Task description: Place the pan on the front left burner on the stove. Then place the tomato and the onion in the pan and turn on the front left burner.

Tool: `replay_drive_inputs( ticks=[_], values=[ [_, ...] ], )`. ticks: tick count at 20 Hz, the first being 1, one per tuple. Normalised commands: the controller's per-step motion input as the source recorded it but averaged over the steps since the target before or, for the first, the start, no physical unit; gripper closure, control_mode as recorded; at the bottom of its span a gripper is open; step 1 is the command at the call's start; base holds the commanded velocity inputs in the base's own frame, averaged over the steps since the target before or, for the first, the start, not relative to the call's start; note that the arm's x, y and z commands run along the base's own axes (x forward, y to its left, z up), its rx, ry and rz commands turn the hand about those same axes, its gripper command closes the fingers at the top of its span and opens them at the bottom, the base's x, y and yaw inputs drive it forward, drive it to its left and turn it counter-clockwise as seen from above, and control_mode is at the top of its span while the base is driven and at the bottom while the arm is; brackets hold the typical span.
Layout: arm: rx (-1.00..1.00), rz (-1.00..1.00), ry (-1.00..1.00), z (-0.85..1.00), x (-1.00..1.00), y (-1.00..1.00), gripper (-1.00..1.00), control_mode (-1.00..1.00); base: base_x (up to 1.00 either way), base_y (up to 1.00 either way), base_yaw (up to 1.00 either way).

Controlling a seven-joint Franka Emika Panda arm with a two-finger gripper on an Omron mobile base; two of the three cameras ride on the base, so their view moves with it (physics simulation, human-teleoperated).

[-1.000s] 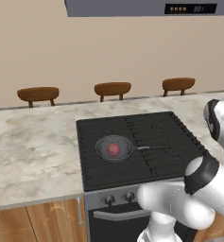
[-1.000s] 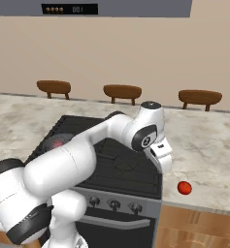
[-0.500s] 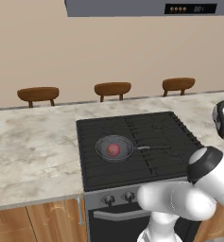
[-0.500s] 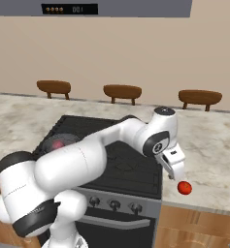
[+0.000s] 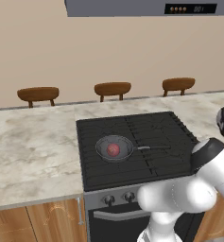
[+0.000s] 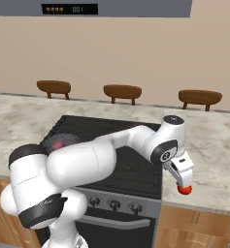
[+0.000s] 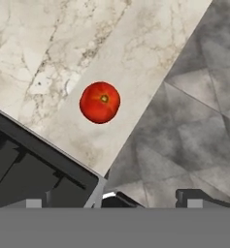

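**Pan and Onion Set, Tomato Yet to Be Picked Up**

The pan (image 5: 115, 148) sat on the front left burner (image 5: 114, 156) of the stove (image 5: 137, 142), its thin handle pointing to the right across the grates. Inside it lay one dull pinkish-red ball, the onion (image 5: 113, 149), resting near the middle of the pan. Nothing else was in the pan. By the look of things, the first step and half of the second were done.

The tomato (image 7: 100, 102) was not yet in the pan. It lay on the marble table (image 7: 63, 63) to the right of the stove, close to the table's front edge and a little apart from the cooktop's black border. In the right base view the gripper (image 6: 183, 183) hung right over the tomato (image 6: 185, 190), pointing down at it. The jaws stood wide open and held nothing; in the hand view the tomato lay well ahead of the fingertips (image 7: 194, 197), not between them.

What was left, as a judgement: closing on the tomato, carrying it over to the pan beside the onion, and then turning the knob for the front left burner. Whether that burner was lit could not be told from the pictures.
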Motion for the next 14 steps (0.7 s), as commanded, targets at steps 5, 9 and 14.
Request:
replay_drive_inputs(
  ticks=[5,9,14],
  values=[
    [0.00,0.00,0.00,-0.18,0.10,-0.21,-1.00,-1.00,0.00,0.00,0.00],
    [0.00,0.00,0.00,-0.19,0.15,-0.19,-1.00,-1.00,0.00,0.00,0.00],
    [0.00,0.00,0.00,-0.19,0.10,-0.17,-1.00,-1.00,0.00,0.00,0.00]
  ],
)
